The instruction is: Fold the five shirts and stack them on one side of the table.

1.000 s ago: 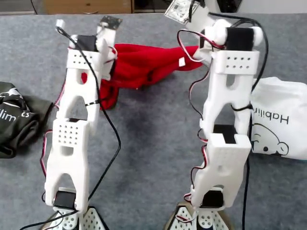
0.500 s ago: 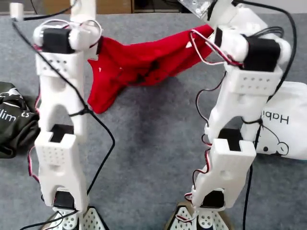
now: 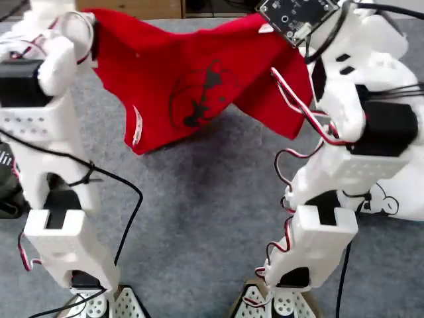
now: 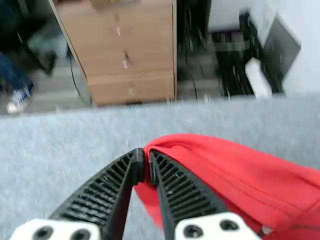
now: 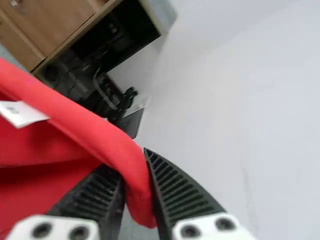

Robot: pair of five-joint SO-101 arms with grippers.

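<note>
Your left gripper [image 4: 145,159] is pinched almost closed, with an edge of the red shirt [image 4: 240,175] caught right at the fingertips. The cloth runs away from the tips to one side. Beyond it you see the grey table [image 4: 60,150] and, past its far edge, a wooden cabinet [image 4: 125,45].

Your right gripper [image 5: 134,165] is clamped narrow on a rolled hem of the same shirt. The hem passes between the two ribbed fingers, and a white label [image 5: 17,112] sits on the cloth a little way along. Behind it is a pale wall [image 5: 240,100].

From the high view, the shirt hangs spread between your two grippers, lifted over the far half of the table. Its black print [image 3: 199,99] faces the camera. One lower corner droops toward the table on the left arm's side; you cannot tell whether it touches.

Your left arm [image 3: 46,132] stands tall at the left side and your right arm [image 3: 351,152] at the right.

A white shirt [image 3: 397,199] lies at the right edge of the table, partly behind the right arm. A dark shirt [image 3: 8,199] lies at the left edge, mostly hidden by the left arm
</note>
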